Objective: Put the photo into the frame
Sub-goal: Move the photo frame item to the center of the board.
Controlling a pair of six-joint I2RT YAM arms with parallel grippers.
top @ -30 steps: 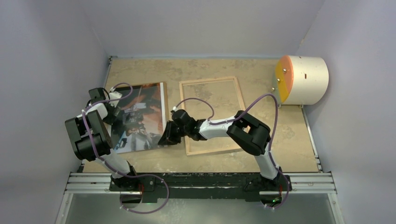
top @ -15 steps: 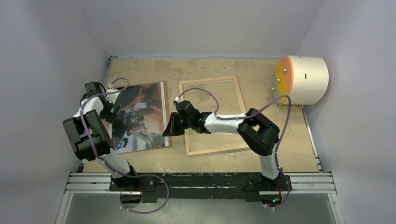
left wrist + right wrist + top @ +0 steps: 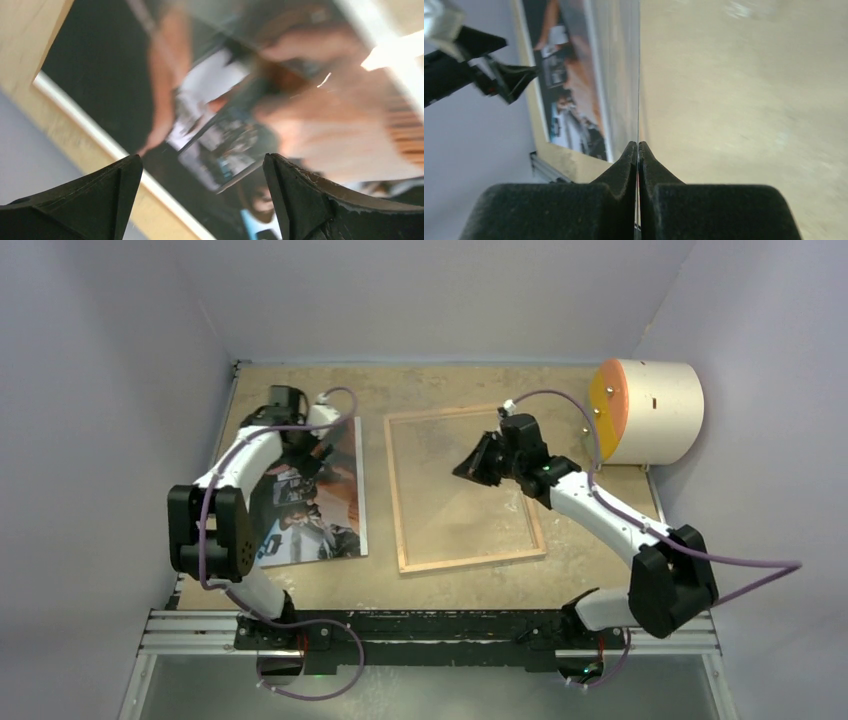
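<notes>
Left arm stretches far over the photo (image 3: 310, 510), which lies on the bench's (image 3: 450, 380) left side, left hand (image 3: 200, 170) spread above it. Right arm reaches left (elbow near), right hand (image 3: 638, 150) pinching the clear pane (image 3: 639, 90) of the frame (image 3: 470, 558) mid-bench.

Photo (image 3: 260, 100) blurred, cropped by left-wrist view edges.

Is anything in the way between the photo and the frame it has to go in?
Yes, it looks so. The right gripper is shut on the edge of a thin clear sheet, holding it over the opening of the frame. Nothing sits between the open left gripper and the photo.
</notes>
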